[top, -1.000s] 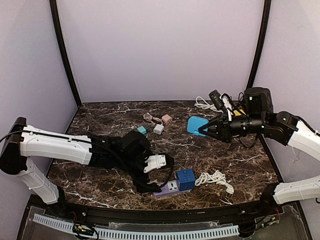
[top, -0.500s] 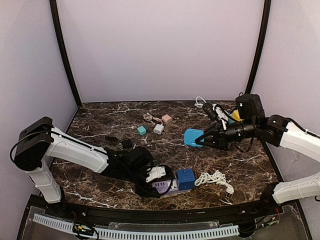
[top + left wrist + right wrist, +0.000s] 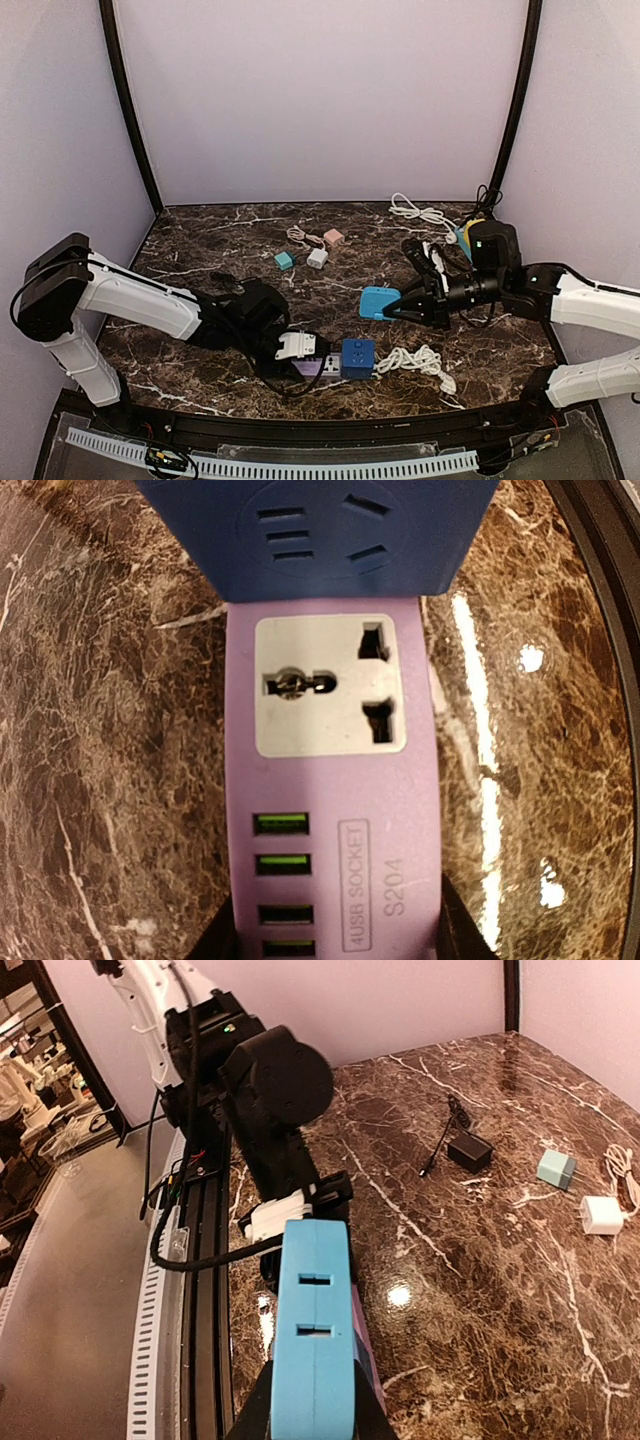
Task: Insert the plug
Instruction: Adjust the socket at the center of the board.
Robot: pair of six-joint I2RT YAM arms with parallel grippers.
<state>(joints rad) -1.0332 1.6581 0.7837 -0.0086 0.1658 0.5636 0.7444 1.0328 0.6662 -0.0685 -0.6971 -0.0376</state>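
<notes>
A purple power strip lies near the table's front edge, with a dark blue cube adapter plugged into its right end. My left gripper is shut on the strip's left end. The left wrist view shows the strip with black fingers against both its sides. It also shows a free white socket and the blue adapter beyond. My right gripper is shut on a light blue plug, which hangs above and to the right of the strip. The plug is in the lower middle of the right wrist view.
A coiled white cable lies right of the blue adapter. Teal, white and pink chargers sit mid-table. Another white cable is at the back right. A black adapter rests behind the left arm.
My left gripper has come down over the strip's left end and closed on it. The strip has shifted slightly. My right gripper has carried the blue plug left and lower, toward the strip.
</notes>
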